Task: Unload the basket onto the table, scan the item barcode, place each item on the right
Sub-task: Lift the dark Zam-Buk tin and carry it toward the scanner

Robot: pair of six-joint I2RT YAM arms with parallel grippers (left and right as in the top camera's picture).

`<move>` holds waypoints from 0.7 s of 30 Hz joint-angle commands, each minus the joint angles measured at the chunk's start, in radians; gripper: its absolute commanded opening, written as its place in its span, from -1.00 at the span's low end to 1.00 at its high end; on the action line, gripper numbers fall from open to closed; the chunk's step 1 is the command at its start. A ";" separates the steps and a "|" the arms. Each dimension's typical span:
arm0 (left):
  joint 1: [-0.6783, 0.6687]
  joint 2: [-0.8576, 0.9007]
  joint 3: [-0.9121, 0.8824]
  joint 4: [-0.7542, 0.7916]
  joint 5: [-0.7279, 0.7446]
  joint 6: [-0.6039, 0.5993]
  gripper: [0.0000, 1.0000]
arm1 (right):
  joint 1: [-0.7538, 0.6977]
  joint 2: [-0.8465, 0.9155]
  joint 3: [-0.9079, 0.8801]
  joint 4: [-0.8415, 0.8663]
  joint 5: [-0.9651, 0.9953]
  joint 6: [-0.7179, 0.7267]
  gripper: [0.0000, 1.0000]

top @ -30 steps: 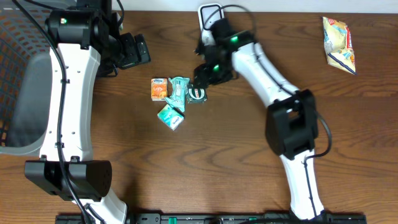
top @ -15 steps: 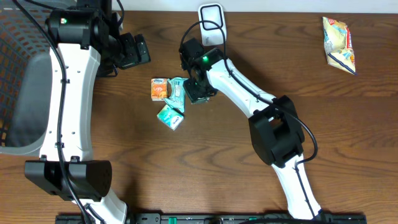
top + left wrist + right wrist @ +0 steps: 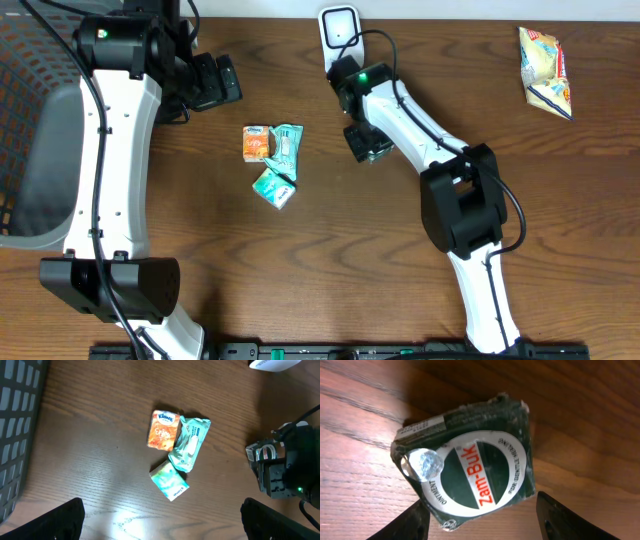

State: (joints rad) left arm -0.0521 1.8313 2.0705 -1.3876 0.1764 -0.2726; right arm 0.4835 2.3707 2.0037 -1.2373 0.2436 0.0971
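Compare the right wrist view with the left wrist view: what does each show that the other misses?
Only right wrist: the readable label on the Zam-Buk box, held in the right gripper. Only left wrist: the orange Kleenex pack, teal wipes packet, small teal pack, basket mesh and the edge of the white scanner. Both: the box itself and the wooden table.

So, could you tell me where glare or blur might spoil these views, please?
Right wrist: a bright glint on the foil spot of the Zam-Buk box, print otherwise sharp; the right fingers are dark and blurred. Left wrist: a pale glare patch on the table near the bottom edge. Overhead: evenly lit and sharp.
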 commanded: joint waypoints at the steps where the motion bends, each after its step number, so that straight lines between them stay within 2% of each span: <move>1: 0.006 0.005 0.003 -0.003 -0.013 0.006 0.96 | -0.003 -0.043 0.025 0.000 -0.062 0.042 0.25; 4: 0.006 0.005 0.003 -0.003 -0.013 0.006 0.96 | -0.012 -0.053 0.025 0.006 -0.078 0.172 0.38; 6: 0.006 0.005 0.003 -0.003 -0.013 0.006 0.96 | -0.026 -0.055 0.025 0.016 -0.079 0.285 0.99; 8: 0.006 0.005 0.003 -0.003 -0.013 0.006 0.96 | -0.047 -0.055 0.025 0.042 -0.089 0.387 0.98; 11: 0.006 0.005 0.003 -0.003 -0.013 0.006 0.96 | -0.077 -0.055 0.025 0.085 -0.164 0.457 0.99; 15: 0.006 0.005 0.003 -0.003 -0.013 0.006 0.96 | -0.121 -0.053 0.024 0.156 -0.396 0.470 0.99; 18: 0.006 0.005 0.003 -0.003 -0.013 0.006 0.96 | -0.137 -0.053 0.023 0.172 -0.399 0.483 0.89; 21: 0.006 0.005 0.003 -0.003 -0.013 0.006 0.96 | -0.139 -0.053 0.007 0.170 -0.372 0.616 0.89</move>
State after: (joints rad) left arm -0.0521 1.8313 2.0705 -1.3876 0.1764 -0.2726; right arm 0.3397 2.3554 2.0090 -1.0672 -0.0990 0.5770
